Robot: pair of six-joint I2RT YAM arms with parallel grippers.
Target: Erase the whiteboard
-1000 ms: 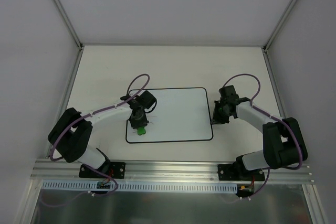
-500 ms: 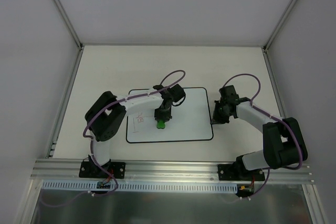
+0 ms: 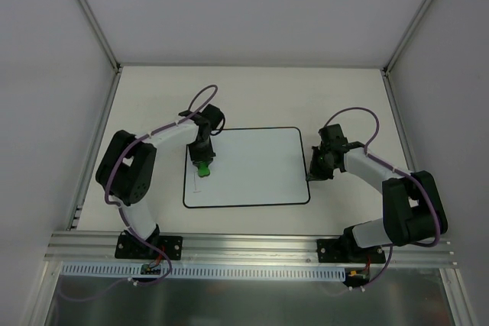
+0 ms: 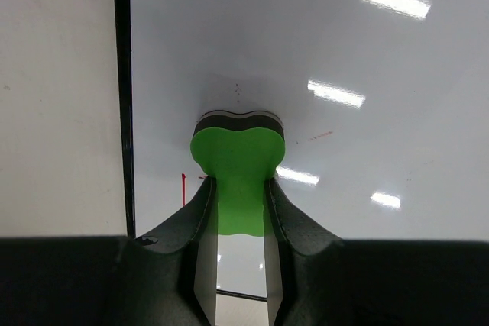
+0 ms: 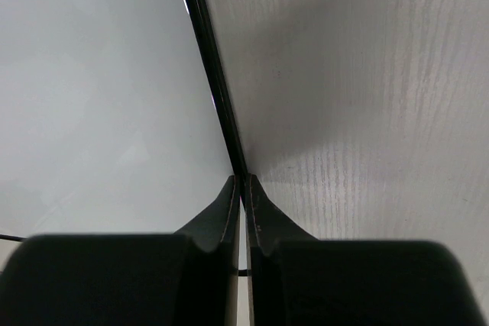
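On the table (image 3: 344,97), whiteboard (image 3: 260,166) flat, long axis left-right, seemingly red traces (image 4: 183,187).

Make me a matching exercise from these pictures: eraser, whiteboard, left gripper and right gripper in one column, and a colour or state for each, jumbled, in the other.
1. eraser
2. whiteboard
3. left gripper
4. right gripper

A. closed at the board's right edge
B. green
C. closed on the eraser
D. white with a black border

Pairs: 1-B, 2-D, 3-C, 4-A
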